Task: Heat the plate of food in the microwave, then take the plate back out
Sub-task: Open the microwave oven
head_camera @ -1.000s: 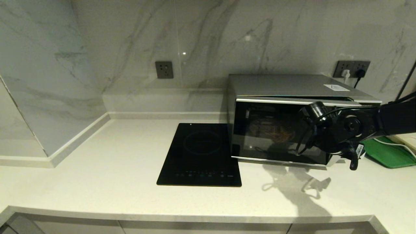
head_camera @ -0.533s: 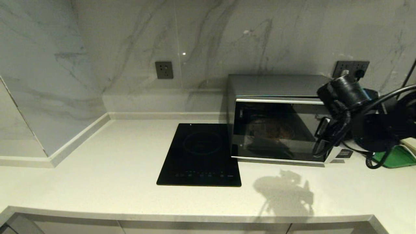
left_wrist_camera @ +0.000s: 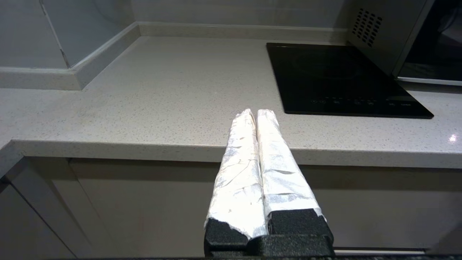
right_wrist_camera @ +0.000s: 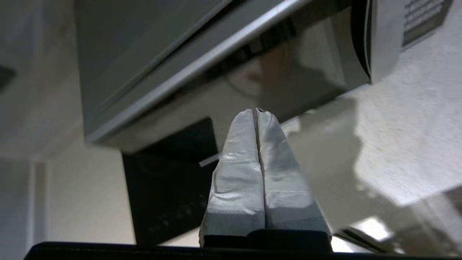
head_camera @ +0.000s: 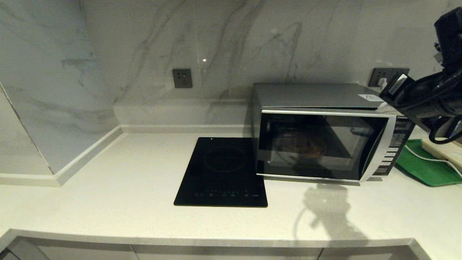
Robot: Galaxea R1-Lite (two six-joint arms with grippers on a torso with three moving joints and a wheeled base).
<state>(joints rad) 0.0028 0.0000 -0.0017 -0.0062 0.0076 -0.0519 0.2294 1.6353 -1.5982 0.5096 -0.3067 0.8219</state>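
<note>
The microwave (head_camera: 325, 133) door is closed, with the plate of food (head_camera: 305, 146) dimly visible inside. The right gripper (right_wrist_camera: 257, 112), clenched and empty, hangs above the microwave's right end. Judged next: pressing the button panel (head_camera: 395, 150). The left gripper (left_wrist_camera: 255, 115), clenched, is parked above the surface (head_camera: 126, 180) level.

Silver microwave (head_camera: 325, 95), black cooktop (head_camera: 222, 171), green tray (head_camera: 427, 169), grey-veined marble wall (head_camera: 144, 43).

A home kitchen; pale stone countertop (head_camera: 108, 187) with marble backsplash (head_camera: 144, 43); induction cooktop (head_camera: 222, 173) beside a microwave (head_camera: 325, 97); wall sockets (head_camera: 182, 77); cabinets below.
</note>
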